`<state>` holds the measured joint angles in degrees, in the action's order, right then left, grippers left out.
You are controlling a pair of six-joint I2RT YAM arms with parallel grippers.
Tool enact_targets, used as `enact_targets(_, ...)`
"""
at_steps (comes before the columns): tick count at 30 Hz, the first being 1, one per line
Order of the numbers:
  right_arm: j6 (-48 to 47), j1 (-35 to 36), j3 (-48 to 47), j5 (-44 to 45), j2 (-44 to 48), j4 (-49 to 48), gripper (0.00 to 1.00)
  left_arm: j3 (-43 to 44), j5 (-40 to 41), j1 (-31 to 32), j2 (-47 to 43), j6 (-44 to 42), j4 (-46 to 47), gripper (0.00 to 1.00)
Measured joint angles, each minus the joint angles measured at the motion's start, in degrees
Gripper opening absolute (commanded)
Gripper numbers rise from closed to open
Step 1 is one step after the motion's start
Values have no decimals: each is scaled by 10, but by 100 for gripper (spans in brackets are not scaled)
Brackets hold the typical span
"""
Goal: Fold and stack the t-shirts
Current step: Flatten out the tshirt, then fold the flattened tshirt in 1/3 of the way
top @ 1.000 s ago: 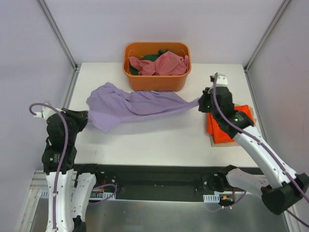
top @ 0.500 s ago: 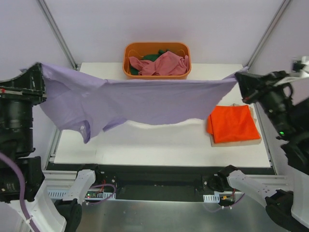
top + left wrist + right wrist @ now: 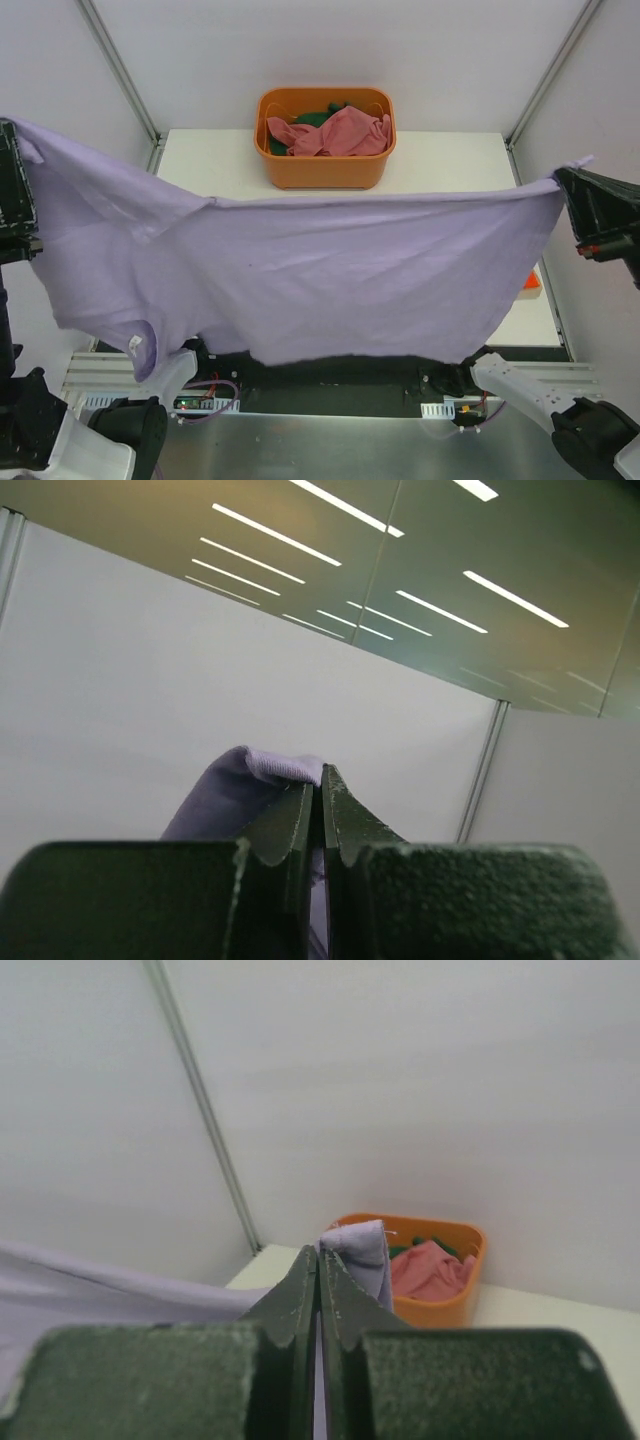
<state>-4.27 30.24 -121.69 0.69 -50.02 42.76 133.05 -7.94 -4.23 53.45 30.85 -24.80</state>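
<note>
Both left end effector (image 3: 320,785) and right end effector (image 3: 318,1263) pinch lavender t-shirt (image 3: 330,270) above table (image 3: 450,165).

surface (image 3: 440,158): mostly hidden behind the hanging lavender t-shirt (image 3: 320,270)
orange-red t-shirt (image 3: 531,282): covered but for a sliver at the cloth's right edge
dark green t-shirt (image 3: 312,118): largely buried under pink t-shirt (image 3: 340,132) in tub (image 3: 325,175)
left claw (image 3: 320,795): cut off by top view's left edge
right claw (image 3: 318,1280): cut off by its right edge

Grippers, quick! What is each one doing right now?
Left gripper: shut, holding one end of the lavender t-shirt.
Right gripper: shut, holding the other end of it.
</note>
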Motion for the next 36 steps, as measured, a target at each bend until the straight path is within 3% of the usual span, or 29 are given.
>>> enact_targets(5,-19,0,89,81,-8,-6,0,-66,-21,0,19,-19,32,0)
enact_targets(10,-38,-6,246,191,-49,-73,1,-232,-40,0,88,-68,80,0)
enact_targets(13,-36,-30,380,212,-109,-141,1,-357,-33,0,158,-97,104,0)
enact_targets(18,-2,-75,541,200,-271,-222,1,-517,-26,0,357,-133,128,0)
enact_targets(26,23,-122,500,137,-499,-279,1,-506,-38,0,558,-168,136,0)
enact_targets(36,22,-126,457,120,-536,-306,1,-458,-52,0,608,-195,160,0)
